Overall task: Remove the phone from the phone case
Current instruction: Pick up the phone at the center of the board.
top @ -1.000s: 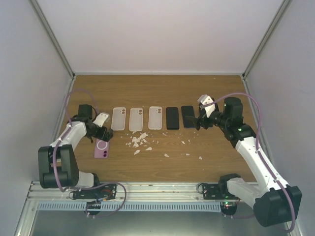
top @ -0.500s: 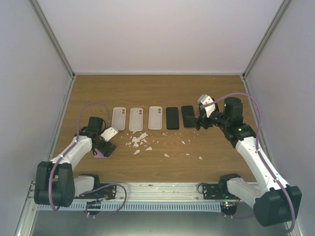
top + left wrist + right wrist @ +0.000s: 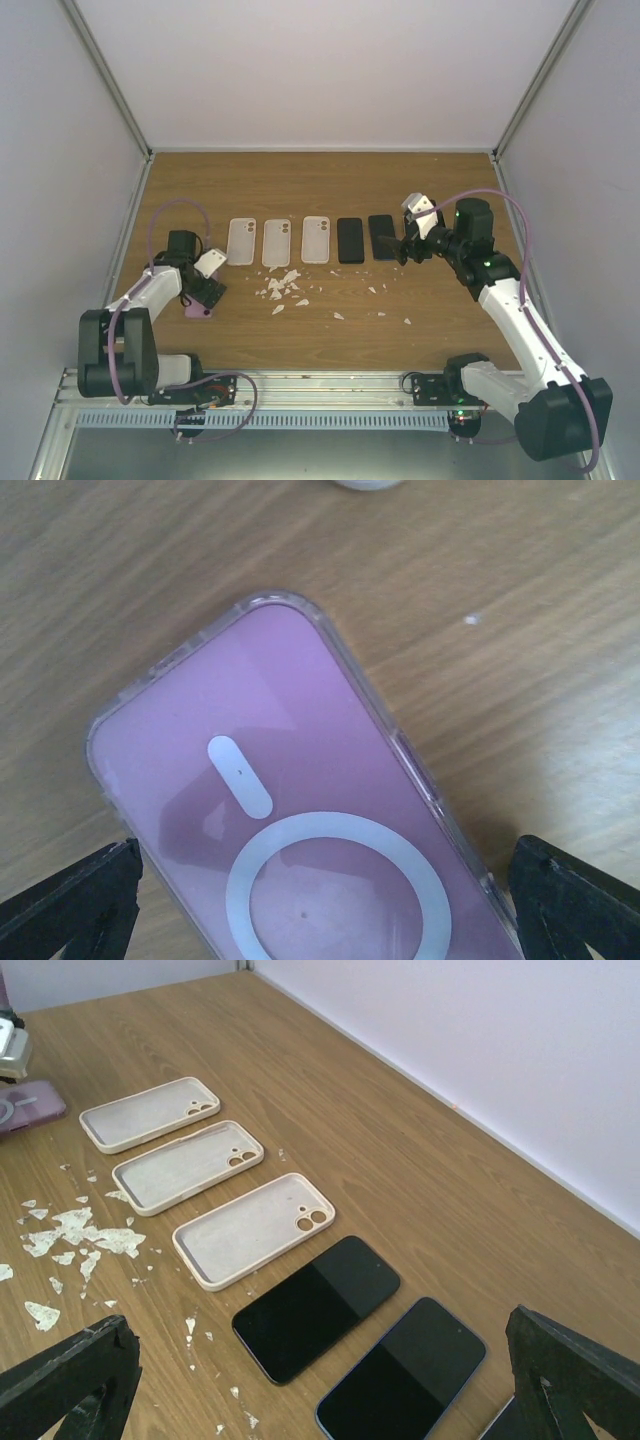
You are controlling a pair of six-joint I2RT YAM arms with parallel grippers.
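I'm holding the left gripper point(image 3: 320, 905) over the glossy lilac phone in its clear, round-cornered plastic case point(image 3: 300, 730), jaws spread wide; it's lying white-ring-up on the wood-grain table point(image 3: 520, 600). The right gripper point(image 3: 320, 1380) is hanging open-jawed near a bare, glassy black phone point(image 3: 400, 1365).

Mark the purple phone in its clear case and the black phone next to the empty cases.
Purple phone in clear plastic case point(image 3: 270, 700): left wrist view, purple back panel.
Flat black phone point(image 3: 316, 1306) beside off-white cases point(image 3: 250, 1232): right wrist view, face centre.
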